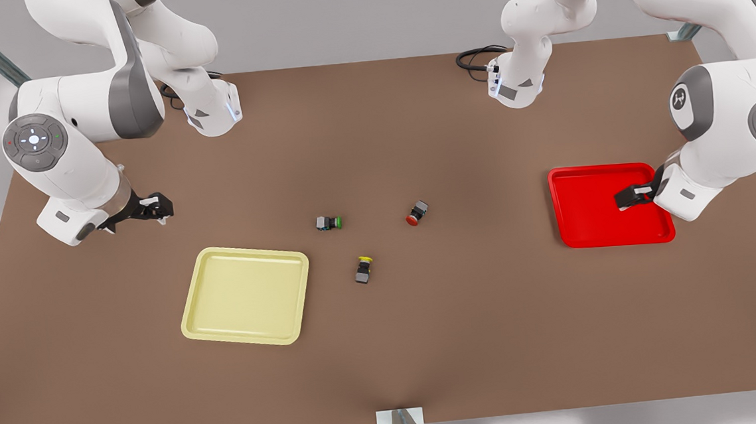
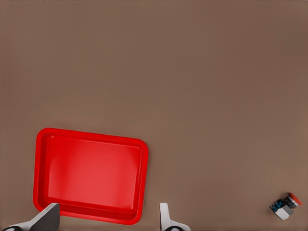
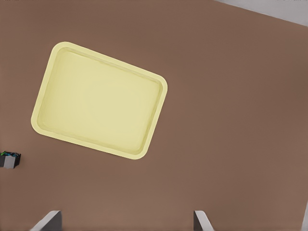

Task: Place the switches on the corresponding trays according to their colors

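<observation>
Front view: the pale yellow square plastic tray (image 1: 245, 295) lies at about 8 o'clock from the table's middle, and the bright red square plastic tray (image 1: 609, 206) at 3 o'clock. Both trays hold no switch.

The tiny yellow-capped push-button switch (image 1: 364, 269) lies on the brown tabletop (image 1: 387, 344), its long axis running 12 to 6 with the cap toward 12. The red-capped switch (image 1: 417, 213) lies at 1 o'clock from it, cap toward 8. A green-capped switch (image 1: 329, 223) lies at 11 o'clock.

The left gripper (image 1: 631, 197) hovers over the red tray's 3 o'clock side, fingers (image 2: 165, 217) spread apart and holding nothing. The red-capped switch lies well off toward 9 o'clock from it.

The right gripper (image 1: 159, 207) hangs at 11 o'clock of the yellow tray, fingers (image 3: 201, 221) parted and holding nothing. The yellow-capped switch lies toward 4 o'clock, beyond the tray.

Each arm looks nearer its own colour's switch.
</observation>
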Controlling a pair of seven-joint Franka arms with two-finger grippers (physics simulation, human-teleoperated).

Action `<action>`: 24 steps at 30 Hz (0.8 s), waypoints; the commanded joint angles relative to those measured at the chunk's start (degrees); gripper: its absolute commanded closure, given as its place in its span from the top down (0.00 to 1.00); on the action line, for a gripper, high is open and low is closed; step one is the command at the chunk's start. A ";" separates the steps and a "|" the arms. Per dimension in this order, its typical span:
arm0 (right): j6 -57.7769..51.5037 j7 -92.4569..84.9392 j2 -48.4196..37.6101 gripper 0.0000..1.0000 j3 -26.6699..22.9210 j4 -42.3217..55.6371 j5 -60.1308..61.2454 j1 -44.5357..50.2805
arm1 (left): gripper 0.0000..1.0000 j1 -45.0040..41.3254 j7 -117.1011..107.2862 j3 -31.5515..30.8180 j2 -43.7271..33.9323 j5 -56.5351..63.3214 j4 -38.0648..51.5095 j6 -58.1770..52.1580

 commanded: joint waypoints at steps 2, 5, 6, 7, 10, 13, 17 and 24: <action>0.00 0.09 0.26 1.00 0.08 0.00 0.00 -0.03 | 1.00 -0.13 0.00 0.00 0.04 0.16 0.00 -0.17; 0.79 11.68 6.23 1.00 0.96 0.88 0.26 6.55 | 1.00 -1.71 -0.09 -0.44 0.13 0.16 0.09 -0.34; 1.93 13.89 9.05 1.00 0.96 0.97 0.26 10.33 | 1.00 -4.08 -0.09 -0.44 0.48 0.16 0.62 -1.22; 4.57 17.74 12.21 1.00 0.96 0.97 2.80 12.27 | 1.00 -6.46 -0.18 -0.53 0.83 0.16 0.79 -1.22; 16.70 32.69 20.82 1.00 0.96 0.26 5.36 21.23 | 1.00 -11.21 -2.81 -0.53 1.71 0.07 0.70 -0.78; 26.71 43.59 28.12 1.00 0.96 0.26 7.82 25.37 | 1.00 -16.30 -5.71 -0.53 4.18 -0.28 0.62 0.36; 31.82 48.87 35.15 1.00 0.08 4.13 8.96 27.83 | 1.00 -21.14 -6.42 -1.14 6.99 -0.81 -0.26 3.08; 35.15 49.83 45.96 1.00 -4.75 12.66 12.39 32.75 | 1.00 -28.17 -7.73 -1.67 7.87 -6.87 -2.46 6.08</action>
